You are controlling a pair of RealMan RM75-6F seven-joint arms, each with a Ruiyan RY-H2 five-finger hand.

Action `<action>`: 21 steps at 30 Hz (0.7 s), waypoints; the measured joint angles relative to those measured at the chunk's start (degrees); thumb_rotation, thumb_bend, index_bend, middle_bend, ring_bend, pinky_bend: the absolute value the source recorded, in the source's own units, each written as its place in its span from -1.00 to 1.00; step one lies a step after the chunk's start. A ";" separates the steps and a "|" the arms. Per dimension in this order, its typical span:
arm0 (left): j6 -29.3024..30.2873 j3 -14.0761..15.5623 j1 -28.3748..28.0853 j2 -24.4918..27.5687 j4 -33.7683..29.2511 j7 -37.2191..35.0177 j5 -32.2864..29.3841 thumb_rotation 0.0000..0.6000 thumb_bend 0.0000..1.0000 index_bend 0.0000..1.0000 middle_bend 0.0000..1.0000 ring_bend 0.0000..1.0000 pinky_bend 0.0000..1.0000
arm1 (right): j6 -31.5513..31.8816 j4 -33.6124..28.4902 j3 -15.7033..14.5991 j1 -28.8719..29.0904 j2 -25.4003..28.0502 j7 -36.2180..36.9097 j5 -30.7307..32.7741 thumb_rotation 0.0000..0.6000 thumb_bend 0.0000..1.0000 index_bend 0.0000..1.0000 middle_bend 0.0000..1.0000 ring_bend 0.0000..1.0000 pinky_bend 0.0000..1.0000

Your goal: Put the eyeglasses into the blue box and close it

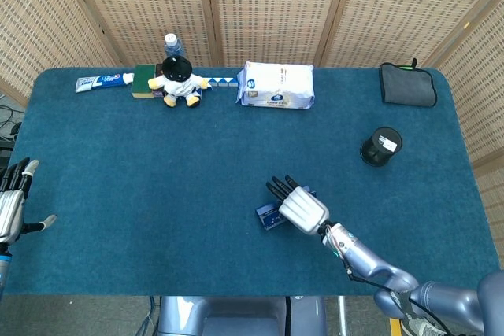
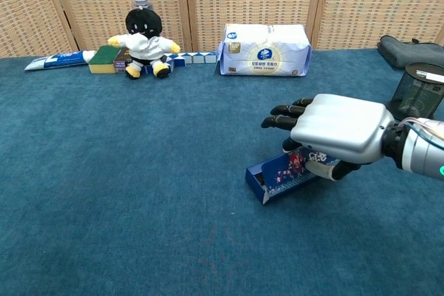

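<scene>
On blue carpeted table (image 1: pixel 157 194), right robot hand (image 2: pixel 338 135) grasps the blue box (image 2: pixel 277 175); left robot hand (image 1: pixel 11 206) released.

- Long blue cardboard box (image 2: pixel 281 174), centre right of the chest view: deep blue, with a red and white printed picture on its side.
- Right hand (image 2: pixel 333 134) above it: silver-grey back, black fingers (image 2: pixel 281 110).
- Table covering (image 1: pixel 157 171): plain dark teal carpet.
- Plush doll (image 1: pixel 178 79), upper left: black head, white body, yellow limbs.
- Tissue pack (image 1: pixel 276 84), top centre: white with blue print.
- Mesh pen cup (image 1: pixel 381 146), right: black.
- Folding screens (image 1: pixel 260 5) behind: tan woven pattern.
</scene>
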 measured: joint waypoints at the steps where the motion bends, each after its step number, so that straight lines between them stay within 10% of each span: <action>1: 0.00 -0.01 -0.01 0.00 -0.01 -0.02 0.01 1.00 -1.00 -1.00 -1.00 -1.00 -1.00 | -0.08 0.08 0.08 0.08 -0.11 -0.11 0.17 1.00 0.24 0.35 -0.82 -0.95 -0.67; 7: -0.06 -0.01 -0.02 0.07 -0.04 -0.10 -0.05 1.00 -1.00 -1.00 -1.00 -1.00 -1.00 | -0.24 0.37 0.36 0.47 -0.54 -0.67 0.80 1.00 0.24 0.34 -0.82 -0.95 -0.67; 15: -0.12 -0.01 -0.05 0.11 -0.10 -0.13 -0.08 1.00 -1.00 -1.00 -1.00 -1.00 -1.00 | 1.18 1.92 0.90 0.80 -2.67 -1.25 0.89 1.00 -0.38 -0.27 -0.83 -0.90 -0.67; 21: -0.16 -0.03 -0.06 0.12 -0.03 -0.22 -0.15 1.00 -1.00 -1.00 -1.00 -1.00 -1.00 | 3.81 4.74 1.09 0.80 -5.48 -0.45 -0.37 1.00 -0.48 -0.52 -0.93 -0.89 -0.67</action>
